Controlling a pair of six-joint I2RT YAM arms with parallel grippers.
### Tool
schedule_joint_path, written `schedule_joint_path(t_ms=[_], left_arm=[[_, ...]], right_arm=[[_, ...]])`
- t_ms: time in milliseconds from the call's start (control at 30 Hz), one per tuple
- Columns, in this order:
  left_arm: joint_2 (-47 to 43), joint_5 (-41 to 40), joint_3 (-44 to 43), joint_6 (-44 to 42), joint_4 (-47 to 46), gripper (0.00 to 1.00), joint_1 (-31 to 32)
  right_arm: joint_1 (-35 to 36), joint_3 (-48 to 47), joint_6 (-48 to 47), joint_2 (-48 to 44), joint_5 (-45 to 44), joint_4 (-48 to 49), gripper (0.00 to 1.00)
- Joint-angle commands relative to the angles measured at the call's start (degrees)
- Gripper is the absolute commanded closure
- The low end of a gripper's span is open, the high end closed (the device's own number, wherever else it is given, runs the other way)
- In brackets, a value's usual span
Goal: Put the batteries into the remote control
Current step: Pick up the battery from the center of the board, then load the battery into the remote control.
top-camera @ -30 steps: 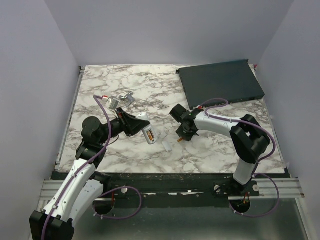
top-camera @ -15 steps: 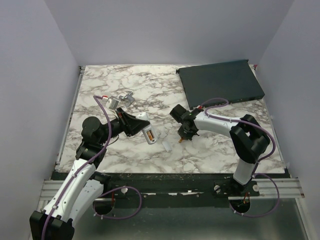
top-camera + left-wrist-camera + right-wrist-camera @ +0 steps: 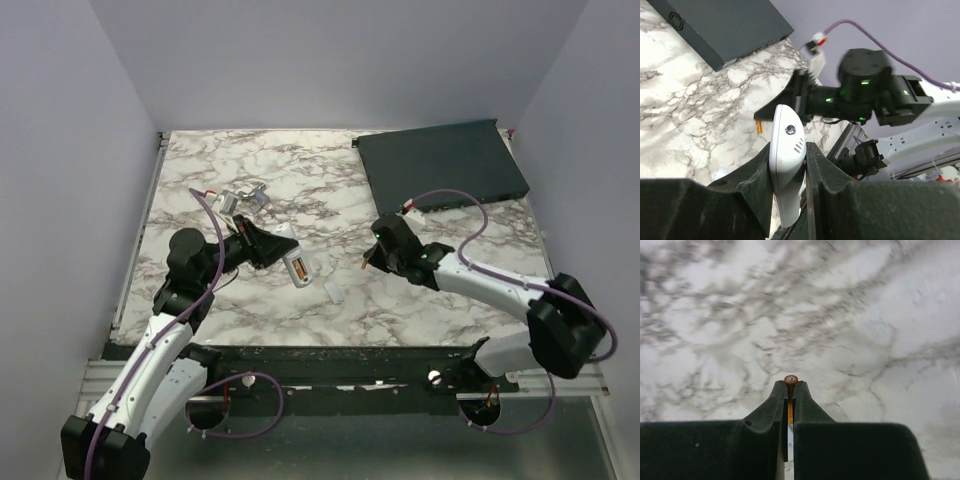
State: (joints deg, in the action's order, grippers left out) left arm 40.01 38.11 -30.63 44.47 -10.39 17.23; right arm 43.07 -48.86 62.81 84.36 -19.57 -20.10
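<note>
My left gripper [image 3: 270, 250] is shut on the white remote control [image 3: 294, 262], held left of the table's middle with its orange-copper recess [image 3: 297, 269] facing up. In the left wrist view the remote [image 3: 786, 150] stands edge-on, pinched between both black fingers [image 3: 752, 172]. My right gripper [image 3: 372, 258] is right of the remote and shut on one slim orange battery [image 3: 365, 264]. The right wrist view shows that battery's round end [image 3: 790, 379] poking out past the shut fingertips [image 3: 777, 392], above marble. The left wrist view also catches it [image 3: 759, 126] at the right gripper's tip.
A large dark flat box [image 3: 440, 165] lies at the back right corner. A small pale grey plastic piece [image 3: 335, 292] lies on the marble in front of the remote. A small metal-and-grey object [image 3: 240, 200] sits behind the left gripper.
My right gripper has shut on the battery and raised it off the marble; its arm has swung out low and to the right. The left gripper and remote have barely moved.
</note>
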Motion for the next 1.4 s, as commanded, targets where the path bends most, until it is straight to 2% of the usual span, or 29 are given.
schedule_joint_path(t_ms=[0,133,233,500,733,933,1133,1367], left_arm=[[2.81,-0.18,-2.12,4.84,-2.66,1.0,-0.45],[5.71,1.44,-0.15,11.98,-10.74,1.0,-0.54],[8.05,0.85,0.81,17.15,-13.88,1.0,-0.56],[13.51,-1.52,2.22,22.76,-18.96,1.0,2.47],[19.45,-3.15,5.19,27.07,-28.59,1.0,4.76],[18.64,-6.6,4.62,24.22,-24.77,1.0,6.1],[19.11,-6.64,4.46,24.74,-25.48,1.0,6.32],[19.66,-6.64,4.78,25.28,-26.25,1.0,6.67]], right_arm=[[-0.13,6.46,-18.41,-12.29,0.33,23.81,0.99],[-0.1,12.97,-34.36,-18.78,2.78,38.0,0.99],[-0.09,12.57,-41.64,-20.36,4.31,38.97,0.99],[-0.09,6.63,-55.4,-22.29,20.02,37.38,0.99],[-0.13,1.44,-58.57,-24.35,37.42,30.55,0.99],[-0.09,1.34,-54.74,-24.96,49.7,30.47,0.99],[0.11,2.52,-52.28,-23.69,52.96,31.82,0.99],[2.02,4.09,-52.05,-21.7,51.39,34.67,0.99]])
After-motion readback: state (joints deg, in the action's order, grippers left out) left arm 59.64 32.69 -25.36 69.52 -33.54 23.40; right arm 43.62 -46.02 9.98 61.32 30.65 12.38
